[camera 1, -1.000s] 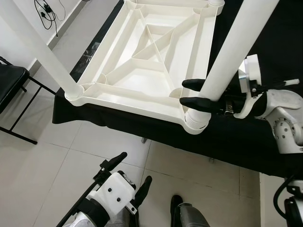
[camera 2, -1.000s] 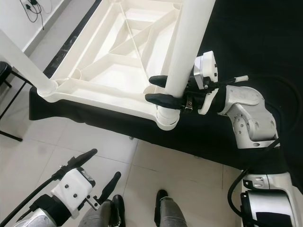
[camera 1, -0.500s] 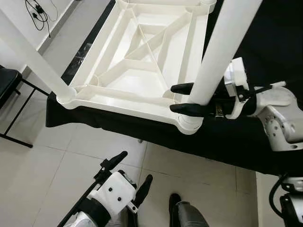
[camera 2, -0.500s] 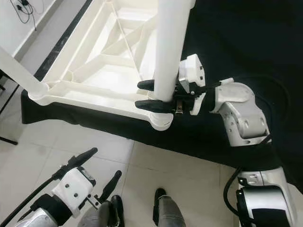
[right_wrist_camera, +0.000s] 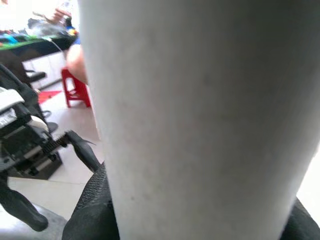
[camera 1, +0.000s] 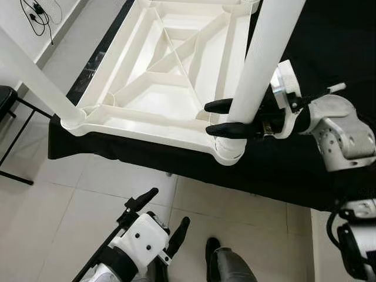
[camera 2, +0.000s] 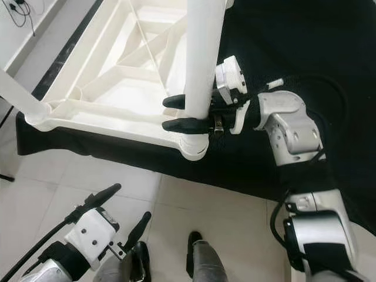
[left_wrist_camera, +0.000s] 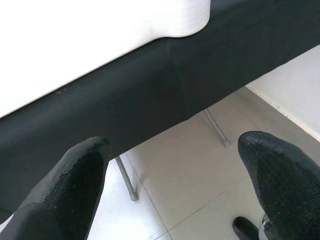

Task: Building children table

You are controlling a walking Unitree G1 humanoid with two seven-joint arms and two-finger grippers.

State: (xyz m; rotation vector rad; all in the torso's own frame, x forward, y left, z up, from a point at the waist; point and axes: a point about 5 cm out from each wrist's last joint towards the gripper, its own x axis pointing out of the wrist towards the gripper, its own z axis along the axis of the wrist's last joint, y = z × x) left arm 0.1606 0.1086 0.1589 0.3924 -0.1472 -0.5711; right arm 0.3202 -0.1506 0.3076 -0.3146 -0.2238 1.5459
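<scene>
Black-draped bench (camera 1: 305, 176) carries the upturned tabletop (camera 1: 164, 88); right gripper (camera 1: 218, 118) pinches the upright white leg (camera 1: 261, 59) just above its near corner socket (camera 1: 226, 150), while left gripper (camera 1: 161, 217) hangs spread, idle

The white table leg (camera 1: 258, 64) and upturned tabletop (camera 1: 170, 76) run off the frame's top edge.

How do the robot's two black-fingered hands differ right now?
The right tool is raised beside the upturned white tabletop, fingers clamped on a white table leg. The left tool hangs low over the floor tiles, open and holding nothing. Both have two long black fingers.
</scene>
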